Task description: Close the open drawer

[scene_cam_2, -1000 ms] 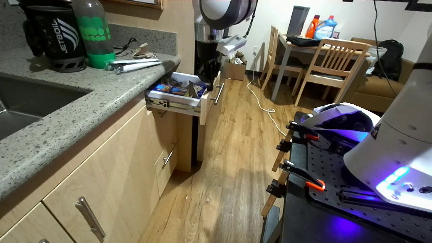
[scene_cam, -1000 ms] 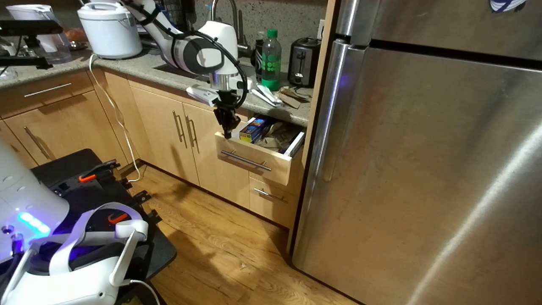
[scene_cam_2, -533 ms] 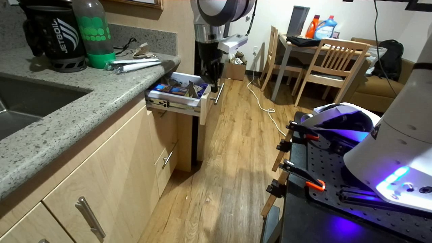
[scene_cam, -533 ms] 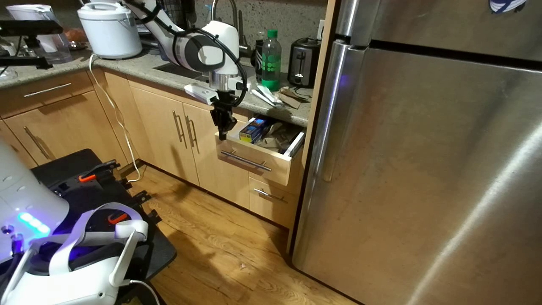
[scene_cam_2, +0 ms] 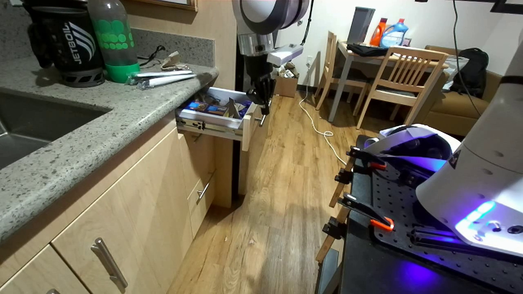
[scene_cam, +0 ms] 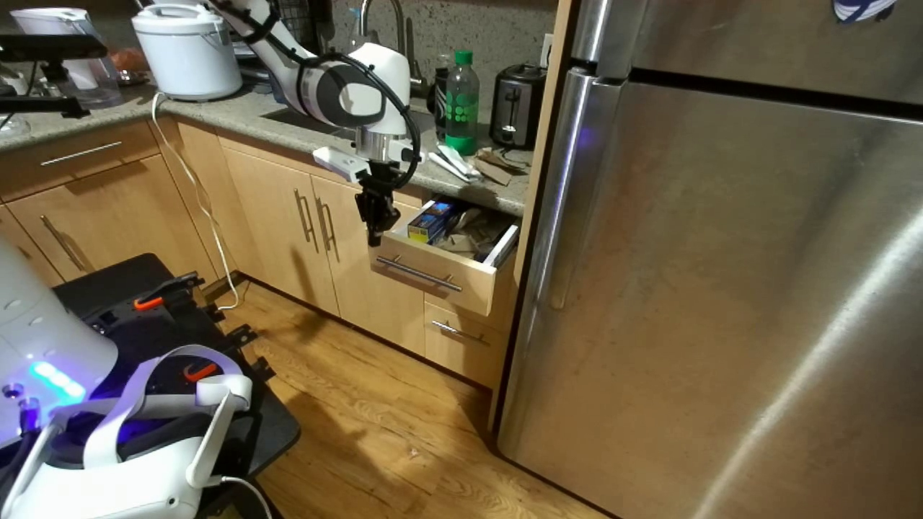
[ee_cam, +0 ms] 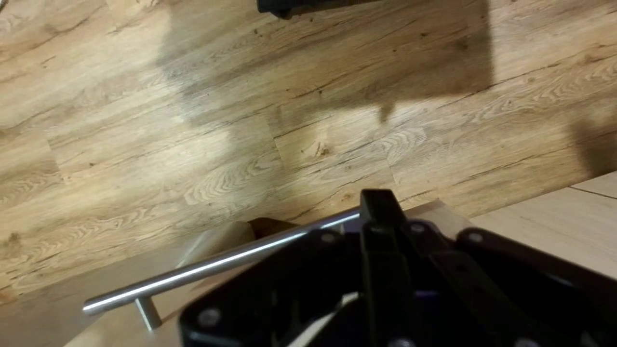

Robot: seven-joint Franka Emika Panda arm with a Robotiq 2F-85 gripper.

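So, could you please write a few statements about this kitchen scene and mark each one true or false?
1. The top drawer stands open. True.
2. The top drawer is empty. False: a blue-and-yellow box lies inside.
3. The gripper is close to the top drawer's bar handle. True.
4. Every drawer here is open. False: the bottom drawer is shut.
5. The toaster stands between the green-capped bottle and the refrigerator. True.
6. The green-capped bottle lies on its side. False: it stands upright.

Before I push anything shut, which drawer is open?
The top drawer beside the refrigerator: it alone juts out, contents showing, while the lower drawer beneath sits flush.
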